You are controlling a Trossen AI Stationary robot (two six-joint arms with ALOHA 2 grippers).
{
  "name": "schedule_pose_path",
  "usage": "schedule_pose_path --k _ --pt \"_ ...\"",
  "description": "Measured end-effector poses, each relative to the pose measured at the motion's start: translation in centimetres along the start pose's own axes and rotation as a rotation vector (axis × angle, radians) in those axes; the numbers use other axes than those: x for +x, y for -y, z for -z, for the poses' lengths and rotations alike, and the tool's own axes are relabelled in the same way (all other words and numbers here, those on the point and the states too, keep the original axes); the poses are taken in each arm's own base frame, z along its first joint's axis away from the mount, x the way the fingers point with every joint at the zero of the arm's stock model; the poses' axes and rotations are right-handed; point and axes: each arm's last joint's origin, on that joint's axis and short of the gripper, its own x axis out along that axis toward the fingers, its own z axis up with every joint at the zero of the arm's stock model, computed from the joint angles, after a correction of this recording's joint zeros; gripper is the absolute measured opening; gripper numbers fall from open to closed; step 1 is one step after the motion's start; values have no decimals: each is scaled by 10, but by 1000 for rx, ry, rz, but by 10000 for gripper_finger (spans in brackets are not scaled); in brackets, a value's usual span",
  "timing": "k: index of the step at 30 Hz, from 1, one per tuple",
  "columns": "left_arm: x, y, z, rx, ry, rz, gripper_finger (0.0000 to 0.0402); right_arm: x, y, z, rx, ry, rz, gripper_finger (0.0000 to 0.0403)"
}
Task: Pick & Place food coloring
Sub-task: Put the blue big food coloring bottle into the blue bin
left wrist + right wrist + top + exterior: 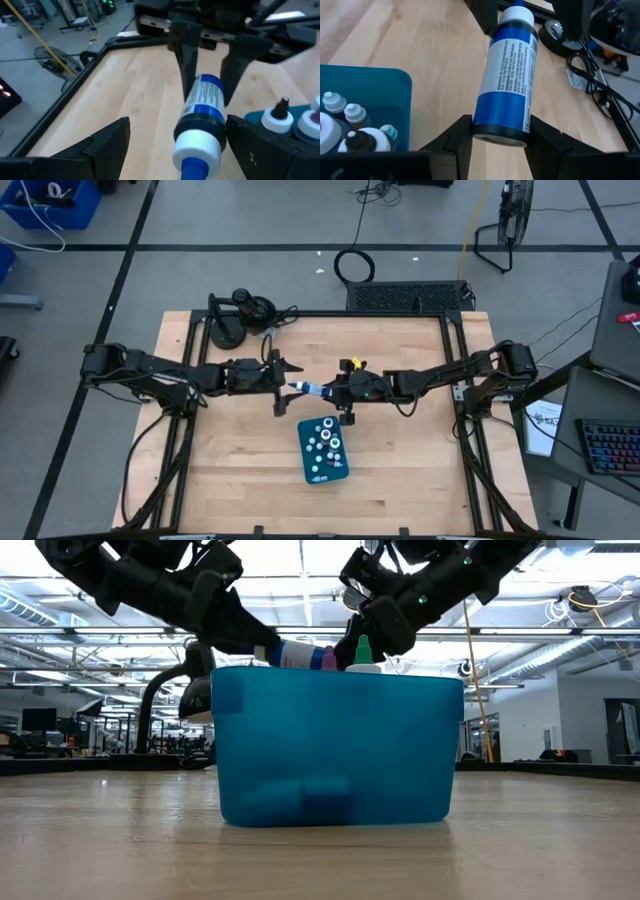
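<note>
Wooden counter [240, 470], black frame rails round it; both arms reach in toward the middle from opposite sides.

Teal tray [341, 471] sits on the counter just below where the two grippers meet. From the low view it reads as a translucent blue bin [330, 745] with upright walls. Inside: a cluster of small food coloring bottles [324, 446], standing upright, white caps mostly, some dark tips. Low view shows a green nozzle [364, 648] and a purple tip [329, 658] poking above the rim. Right wrist view shows several white-capped ones [351, 125] packed in one corner of the tray. Exact count can't be told.

One blue food coloring bottle [309, 389] is out of the tray, held in the air above the counter between the two arms, lying roughly horizontal. White cap and blue nozzle point at the left arm; the flat base is toward the right arm.

Right gripper [495, 137]: fingers clamped on the base end of the blue bottle [509, 75], one finger each side of the label.

Left gripper [175, 145]: fingers spread wide, one each side of the cap end [200, 137], not touching it.

On the counter near its far left corner: a black lamp-like stand [240, 312] with a cable.
</note>
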Motion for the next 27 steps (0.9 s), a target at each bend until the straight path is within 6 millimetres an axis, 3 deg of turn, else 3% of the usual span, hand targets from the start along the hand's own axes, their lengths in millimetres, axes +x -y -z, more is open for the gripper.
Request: schedule_pose_path --k 24,27 --pt "1 1 3 40 -26 56 323 0 1 -4 -3 35 8 133" --pt "1 2 1 55 2 81 307 0 1 -4 -4 35 7 133"
